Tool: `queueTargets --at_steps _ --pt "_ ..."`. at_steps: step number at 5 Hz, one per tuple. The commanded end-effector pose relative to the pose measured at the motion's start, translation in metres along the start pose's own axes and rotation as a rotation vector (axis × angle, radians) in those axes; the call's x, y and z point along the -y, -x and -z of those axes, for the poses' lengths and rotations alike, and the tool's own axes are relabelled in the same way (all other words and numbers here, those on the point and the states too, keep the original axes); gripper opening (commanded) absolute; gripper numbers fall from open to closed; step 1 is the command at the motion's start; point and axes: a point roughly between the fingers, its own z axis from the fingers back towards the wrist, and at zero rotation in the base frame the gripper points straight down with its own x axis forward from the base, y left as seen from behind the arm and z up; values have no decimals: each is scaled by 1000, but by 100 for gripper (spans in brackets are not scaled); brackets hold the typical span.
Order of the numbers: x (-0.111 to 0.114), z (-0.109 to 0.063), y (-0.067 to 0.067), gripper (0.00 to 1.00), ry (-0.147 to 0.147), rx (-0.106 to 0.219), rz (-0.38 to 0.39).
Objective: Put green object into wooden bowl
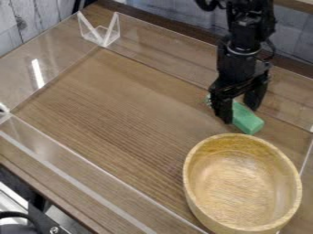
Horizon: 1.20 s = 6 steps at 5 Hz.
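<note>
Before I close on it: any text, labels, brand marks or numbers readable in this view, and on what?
None readable anywhere in this view.
Green object: plain, no marking.
Wooden bowl: only wood grain, no stamp or label.
Gripper: dark all over, open, down at the green object; any marking on it is too small or blurred to make out.
Table and the clear walls: no writing or signs.

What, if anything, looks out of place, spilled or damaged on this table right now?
Nothing stands out. The wooden bowl sits upright and empty on the table. The green object lies flat just beyond its rim, with the open end effector lowered over it. No spill or damage shows.
</note>
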Motion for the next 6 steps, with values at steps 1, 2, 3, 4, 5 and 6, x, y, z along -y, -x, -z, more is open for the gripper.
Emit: queueTargets --at_steps 1,2,3,4,5,6 --pt "18 -20 -11 100 66 40 -46" --pt "24 -20 -13 100 69 58 -84" --pt "23 -14 -16 100 67 78 -137" --pt "18 -9 -15 100 65 96 -186" --pt "23 -2 0 100 66 96 -136" --pt "29 3 10 100 67 107 -73"
